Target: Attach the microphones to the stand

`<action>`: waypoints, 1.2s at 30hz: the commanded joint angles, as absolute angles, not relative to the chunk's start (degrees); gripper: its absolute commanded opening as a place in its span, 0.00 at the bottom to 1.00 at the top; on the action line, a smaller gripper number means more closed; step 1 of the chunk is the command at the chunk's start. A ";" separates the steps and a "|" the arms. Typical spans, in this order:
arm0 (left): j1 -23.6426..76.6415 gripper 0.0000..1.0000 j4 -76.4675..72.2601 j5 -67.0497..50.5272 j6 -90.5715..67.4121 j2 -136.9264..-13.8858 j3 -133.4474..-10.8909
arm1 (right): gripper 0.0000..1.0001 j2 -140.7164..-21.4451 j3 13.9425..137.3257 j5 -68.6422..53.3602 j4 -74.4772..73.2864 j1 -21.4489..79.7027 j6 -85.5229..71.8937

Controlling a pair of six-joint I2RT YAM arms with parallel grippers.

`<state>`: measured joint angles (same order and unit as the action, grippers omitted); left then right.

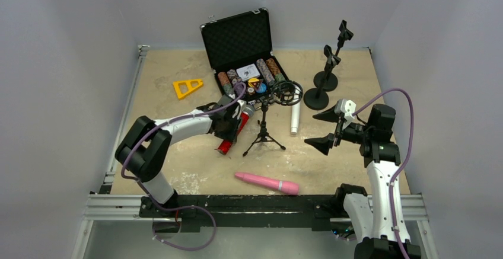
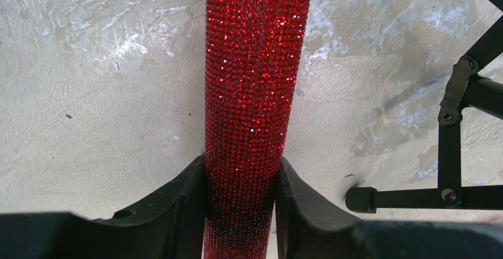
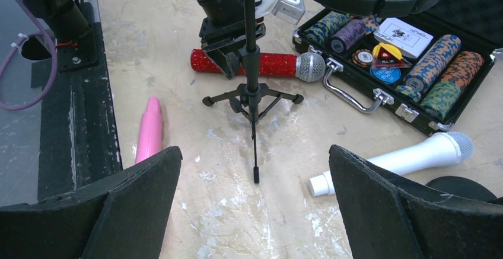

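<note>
Left gripper (image 2: 242, 173) is clamped on the handle of the red microphone (image 1: 237, 127), mid-table and low over the surface. The long axis runs on a diagonal, tail toward the near edge, silver head toward the far edge, passing just left of the tripod stand (image 1: 264, 133). The ring mount (image 1: 288, 92) sits up and right of that head, and that's the gap to close. Right gripper (image 1: 325, 130) hangs wide open and empty, nearer the right edge.
</note>
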<state>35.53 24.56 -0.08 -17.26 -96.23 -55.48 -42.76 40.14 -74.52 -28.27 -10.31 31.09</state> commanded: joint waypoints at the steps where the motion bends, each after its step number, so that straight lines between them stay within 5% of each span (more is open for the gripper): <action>1: 34.52 0.00 25.45 1.66 -20.24 -92.07 -52.59 | 0.98 -42.85 40.92 -75.67 -28.56 -10.70 31.82; 12: 34.50 0.00 28.06 -1.81 -21.20 -59.19 -44.18 | 0.98 -42.77 42.71 -75.05 -31.56 -12.17 33.24; 19: 34.27 0.00 30.64 -3.62 -18.86 -39.76 -43.59 | 0.94 -44.45 52.73 -66.59 -50.65 -12.60 43.39; 36: 34.25 0.00 25.61 -19.65 -17.84 -28.04 -51.05 | 0.94 -47.60 73.85 -59.30 -76.24 -13.00 51.46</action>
